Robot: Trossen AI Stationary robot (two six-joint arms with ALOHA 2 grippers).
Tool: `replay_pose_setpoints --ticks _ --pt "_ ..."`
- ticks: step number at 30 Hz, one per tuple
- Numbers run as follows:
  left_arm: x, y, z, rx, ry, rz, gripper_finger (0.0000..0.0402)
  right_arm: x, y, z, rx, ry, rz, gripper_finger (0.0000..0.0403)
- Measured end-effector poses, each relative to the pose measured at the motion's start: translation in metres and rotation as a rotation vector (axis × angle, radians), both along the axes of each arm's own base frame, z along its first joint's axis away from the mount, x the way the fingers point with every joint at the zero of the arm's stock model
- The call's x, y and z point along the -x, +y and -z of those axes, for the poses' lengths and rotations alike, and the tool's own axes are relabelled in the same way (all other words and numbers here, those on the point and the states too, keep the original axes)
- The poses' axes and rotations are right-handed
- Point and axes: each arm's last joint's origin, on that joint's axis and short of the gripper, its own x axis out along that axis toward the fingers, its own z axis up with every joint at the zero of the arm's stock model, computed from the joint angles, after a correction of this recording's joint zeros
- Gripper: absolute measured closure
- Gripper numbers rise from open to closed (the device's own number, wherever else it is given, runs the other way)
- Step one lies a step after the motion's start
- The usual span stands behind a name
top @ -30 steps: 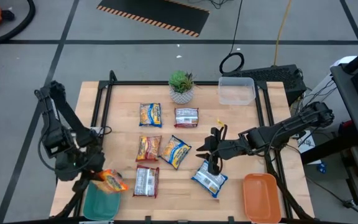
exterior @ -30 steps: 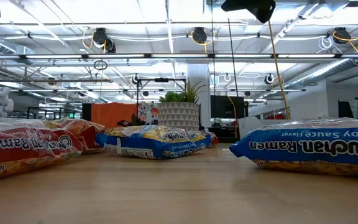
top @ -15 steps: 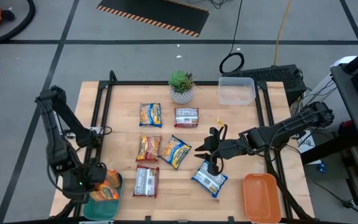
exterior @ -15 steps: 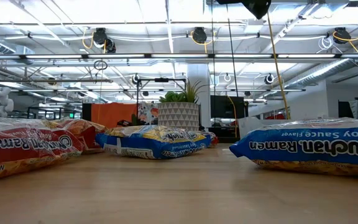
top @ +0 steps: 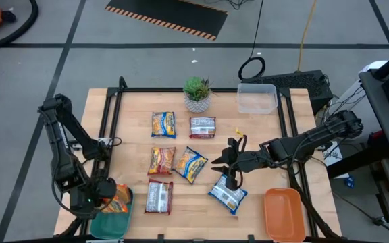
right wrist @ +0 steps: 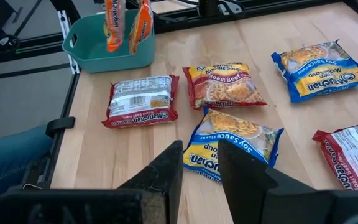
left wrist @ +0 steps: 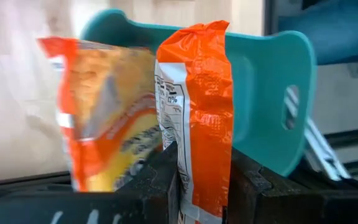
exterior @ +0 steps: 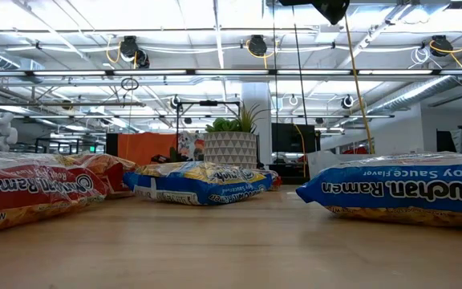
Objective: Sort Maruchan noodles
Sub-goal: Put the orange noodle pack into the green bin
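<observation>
While orange plastic ramen packet [left wrist: 194,112] was pinched by left gripper [left wrist: 201,177] above teal oblong tray [left wrist: 263,99], release low inside tray was judged best. Right gripper [right wrist: 201,165] was parted, idle over packets.

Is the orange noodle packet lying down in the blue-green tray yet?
Not yet. The orange noodle packet stands on edge, pinched in the left pincer over the teal tray, not lying flat inside.

A potted plant [top: 196,94] and a clear plastic tub [top: 256,98] stand at the far edge of the wooden tabletop [top: 262,131], with a teal tray [top: 109,221] and an orange tray [top: 283,213] at its near corners.
</observation>
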Motion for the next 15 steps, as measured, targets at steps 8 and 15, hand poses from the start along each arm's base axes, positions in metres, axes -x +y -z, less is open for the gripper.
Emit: replay_pose_setpoints --ticks 8,15 --pt "0.005 0.014 0.004 -0.165 0.02 -0.048 0.0309 0.0 0.0 0.0 0.0 0.0 0.0 0.0309" --pt "0.004 0.013 0.003 -0.154 0.011 -0.078 0.0309 0.0 0.0 0.0 0.0 0.0 0.0 0.0309"
